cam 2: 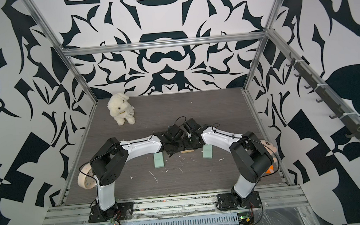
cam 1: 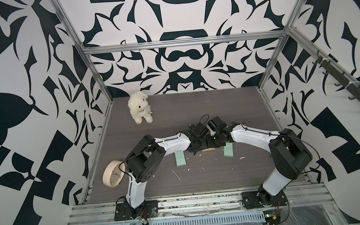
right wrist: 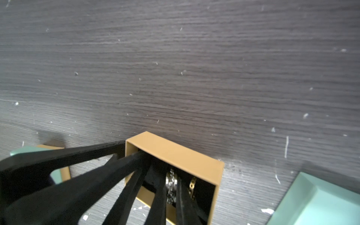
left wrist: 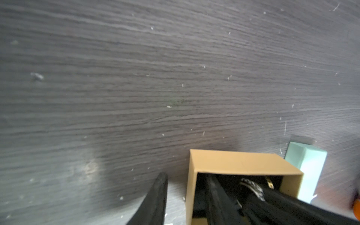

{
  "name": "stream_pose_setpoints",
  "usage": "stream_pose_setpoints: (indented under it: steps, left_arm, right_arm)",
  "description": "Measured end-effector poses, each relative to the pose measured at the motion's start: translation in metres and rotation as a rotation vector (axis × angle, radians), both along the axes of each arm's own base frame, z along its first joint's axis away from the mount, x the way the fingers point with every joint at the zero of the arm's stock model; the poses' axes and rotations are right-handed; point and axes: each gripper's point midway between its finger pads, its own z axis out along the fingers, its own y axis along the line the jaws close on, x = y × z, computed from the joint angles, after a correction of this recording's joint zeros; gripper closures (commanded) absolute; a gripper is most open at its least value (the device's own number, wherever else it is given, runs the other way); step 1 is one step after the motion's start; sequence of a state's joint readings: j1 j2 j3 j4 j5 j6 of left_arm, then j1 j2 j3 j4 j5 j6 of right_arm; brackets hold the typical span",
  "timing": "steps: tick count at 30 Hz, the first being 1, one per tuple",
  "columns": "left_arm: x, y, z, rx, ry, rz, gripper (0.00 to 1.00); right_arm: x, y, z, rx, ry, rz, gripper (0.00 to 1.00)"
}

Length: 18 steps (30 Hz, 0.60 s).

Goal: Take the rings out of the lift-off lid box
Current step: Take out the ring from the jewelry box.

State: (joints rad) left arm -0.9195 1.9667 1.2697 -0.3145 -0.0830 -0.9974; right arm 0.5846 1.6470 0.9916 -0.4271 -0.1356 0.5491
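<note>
- Both arms reach inward and meet over the middle of the counter [cam 1: 196, 107]. Their wrists crowd together and hide most of the tan box [cam 1: 208, 150] in both top views.
- The tan box [left wrist: 243, 161] stands open on the counter, lid off, with a dark interior.
- Left gripper [left wrist: 187, 175]: the fingers straddle one side wall of the box, one outside and one inside. They stand fairly close together, but I cannot tell whether they actually press on the wall.
- Right gripper [right wrist: 170, 176]: it reaches down into the box with its fingers drawn together, pinching a patterned ring [right wrist: 171, 187] on edge between them.
- The ring is silver-grey with dark markings. It is inside the box, below the rim, and also shows from the left wrist [left wrist: 253, 188].
- A gold-toned link band [right wrist: 191, 187] sits just beside the held ring, nearer the box wall and also inside. Nothing is gripping it.
- Any other rings are hidden behind the fingers and in shadow.
- Two mint boxes lie flat on the counter, one on each side of the tan box: one [cam 1: 180, 159] under the left forearm, one [cam 1: 229, 150] under the right.
- A white plush bunny [cam 1: 140, 107] sits at the far left of the counter, well apart.
- A round clock [cam 1: 113, 173] leans at the counter's left edge beside the left arm.
- White flecks are scattered across the dark wood grain.
</note>
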Motion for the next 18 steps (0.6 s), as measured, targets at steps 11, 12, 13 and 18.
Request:
stream_pose_setpoints:
  steps: [11,12,13,18]
  left_arm:
    - [0.004,-0.005,-0.001,0.011,0.005,0.001,0.65]
    - [0.004,-0.005,-0.001,0.013,0.005,0.001,0.65]
    - [0.004,-0.005,-0.001,0.014,0.005,0.001,0.65]
    - [0.004,-0.005,-0.001,0.017,0.005,0.002,0.65]
  right_arm:
    - [0.000,0.004,0.013,0.038,-0.026,0.010,0.97]
    - [0.000,0.005,0.014,0.040,-0.026,0.010,0.97]
    - [0.000,0.005,0.014,0.041,-0.027,0.011,0.97]
    - [0.000,0.000,0.015,0.042,-0.032,0.003,0.96]
